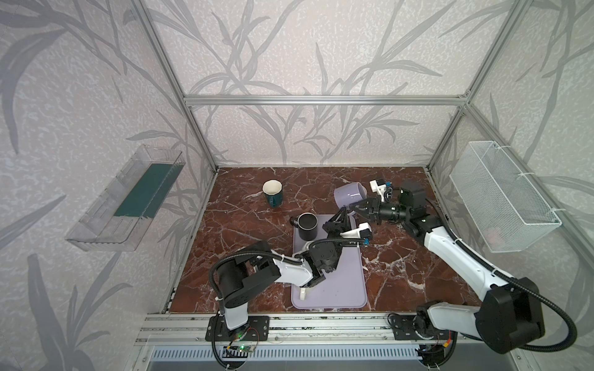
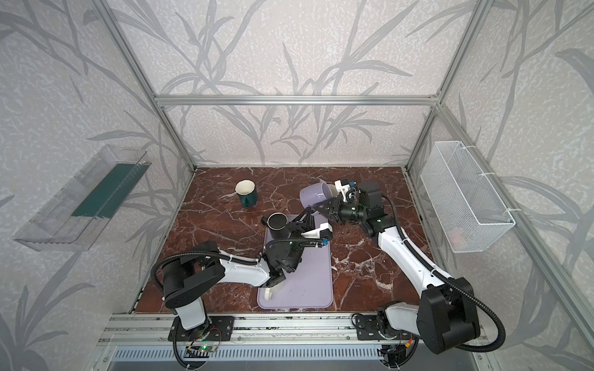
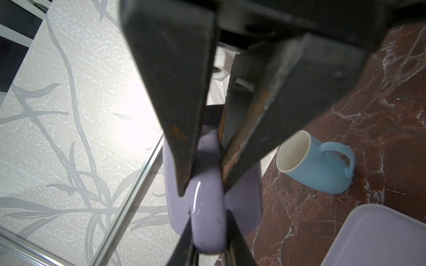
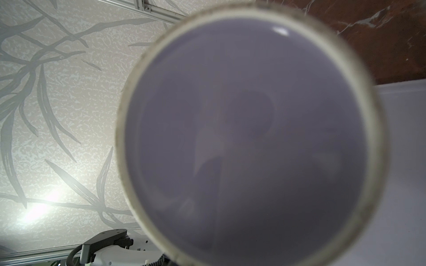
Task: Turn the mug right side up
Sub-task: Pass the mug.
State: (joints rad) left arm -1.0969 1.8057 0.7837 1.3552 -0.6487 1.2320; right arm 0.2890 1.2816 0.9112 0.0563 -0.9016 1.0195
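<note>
the purple mug (image 1: pixel 349 194) is tipped on its side and seems to hang clear of the counter (image 1: pixel 244 225), just past the far right corner of the tray (image 1: pixel 334 282). both hands meet at its handle (image 3: pixel 207 207). in the left wrist view the left hand (image 1: pixel 344 209) has its fingers (image 3: pixel 182 147) slightly open to either side of the handle loop, not clamped on it. a second pair of dark fingers, those of the right hand (image 1: pixel 355 208), pinches the same loop a little further along. the right wrist view is filled by one round end of the mug, ringed by a pale rough edge; i cannot tell for sure whether that is the base or the mouth.

so the turn looks about half done: the mug is off its rim but not yet upright, and the step in hand reads as a change of grip in the air.

next, i judge that one hand has to let go cleanly while the other holds, since two hands on one small loop leave no room to roll. the holding wrist then needs to rotate until the mouth faces up and lower the mug flat on its base. the black mug (image 1: pixel 307 225) on the tray's far left corner and the blue mug (image 1: pixel 272 192) further left stand near enough to watch.
</note>
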